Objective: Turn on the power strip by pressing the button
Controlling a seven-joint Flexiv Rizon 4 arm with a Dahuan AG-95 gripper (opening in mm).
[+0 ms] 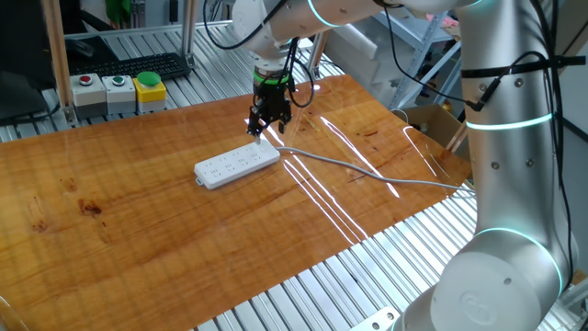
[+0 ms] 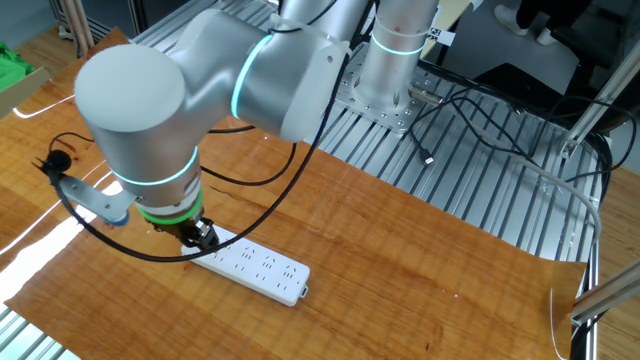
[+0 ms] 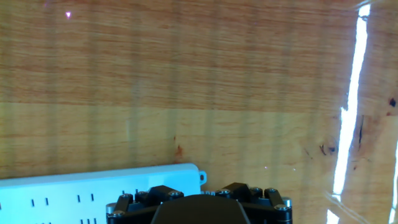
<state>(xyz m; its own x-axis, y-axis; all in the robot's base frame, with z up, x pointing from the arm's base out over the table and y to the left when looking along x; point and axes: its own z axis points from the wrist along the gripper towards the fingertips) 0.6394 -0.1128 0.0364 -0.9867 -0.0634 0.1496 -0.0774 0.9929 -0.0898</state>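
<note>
Jaws of the black gripper hang over the cable end of the power strip; they are parted. Glossy, rounded white plastic, it lies flat on the varnished wooden table, grey cable trailing right.

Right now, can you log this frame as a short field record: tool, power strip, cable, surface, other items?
tool: hangs over the cable end of the strip; fingers parted
power strip: white, lying flat on the table, sockets up
cable: grey, runs from the strip's end across the table toward the arm's base
surface: wooden table with glare streaks
other items: button boxes with red and green buttons, off the tabletop
</note>
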